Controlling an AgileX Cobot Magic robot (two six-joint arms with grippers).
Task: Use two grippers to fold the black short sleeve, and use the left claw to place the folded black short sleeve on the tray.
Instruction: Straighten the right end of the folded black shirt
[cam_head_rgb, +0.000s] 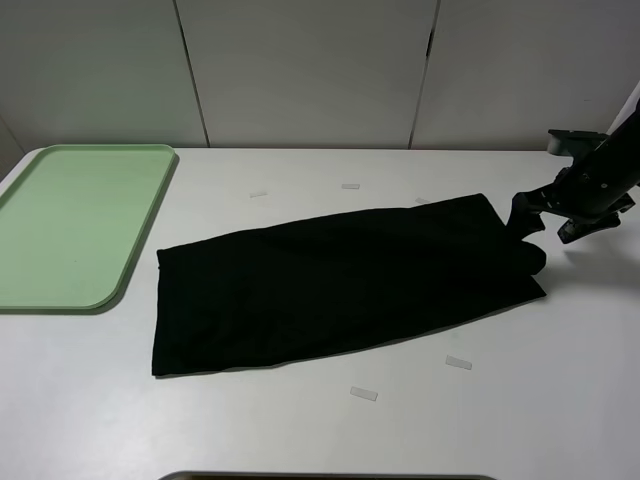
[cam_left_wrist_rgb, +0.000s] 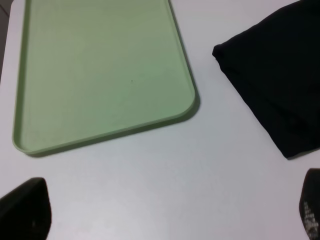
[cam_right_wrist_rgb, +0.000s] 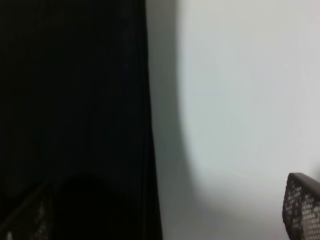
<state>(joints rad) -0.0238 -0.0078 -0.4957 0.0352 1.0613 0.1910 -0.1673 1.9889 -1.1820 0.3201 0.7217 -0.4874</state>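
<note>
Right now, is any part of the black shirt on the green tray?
No, the black short sleeve lies on the table, apart from the tray.

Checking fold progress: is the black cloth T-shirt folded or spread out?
Folded lengthwise: the black cloth T-shirt lies as a long narrow band, no sleeves or lettering showing.

I read this as a robotics lab test cell. The right pincer (cam_head_rgb: 545, 222) of a black jointed robot arm (cam_head_rgb: 610, 165) hangs over the end of the black shirt on a flat white bench (cam_head_rgb: 300, 430). Behind the pincer runs a plain pale grey panelled wall (cam_head_rgb: 300, 70). Small white paper scraps (cam_head_rgb: 364, 394) lie on the bench in front of the pincer, towards my camera.
</note>
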